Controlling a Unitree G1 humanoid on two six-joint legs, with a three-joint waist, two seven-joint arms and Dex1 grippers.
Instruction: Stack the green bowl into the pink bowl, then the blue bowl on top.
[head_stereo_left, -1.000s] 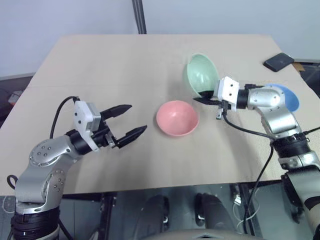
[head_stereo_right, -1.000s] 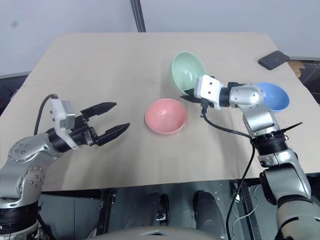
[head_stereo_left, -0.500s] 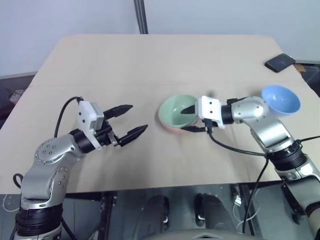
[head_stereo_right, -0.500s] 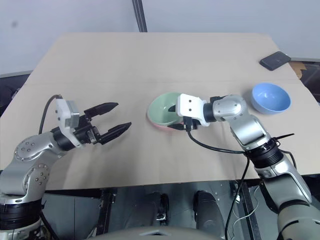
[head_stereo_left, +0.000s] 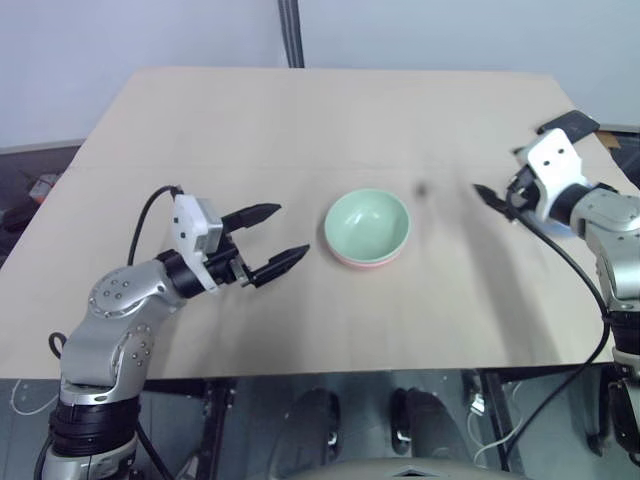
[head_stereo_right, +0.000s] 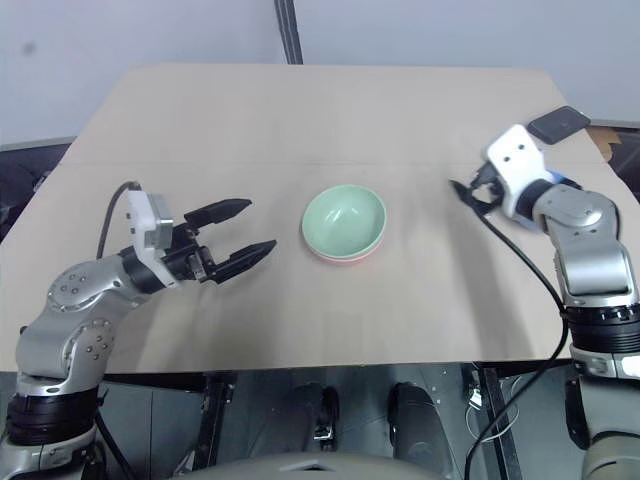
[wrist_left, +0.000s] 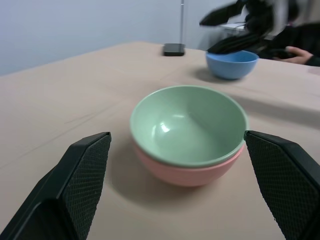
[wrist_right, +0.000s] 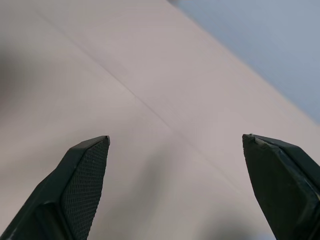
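- One of two stacking steps is done; the green bowl (head_stereo_left: 368, 222) sits nested in the pink bowl (wrist_left: 189, 172) at table centre; the blue bowl (wrist_left: 232, 64) remains unstacked.
- Right gripper (head_stereo_right: 467, 192) is spread open and empty, at 3 o'clock of the stack; the blue bowl lies just beyond it.
- Left gripper (head_stereo_left: 272, 240) is open and empty, at 9 o'clock of the stack.

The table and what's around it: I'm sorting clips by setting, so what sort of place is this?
Probably a lab or test room, not a home: a plain tan table against a bare pale wall, holding just the green bowl nested in the pink bowl, the blue bowl and a dark phone.
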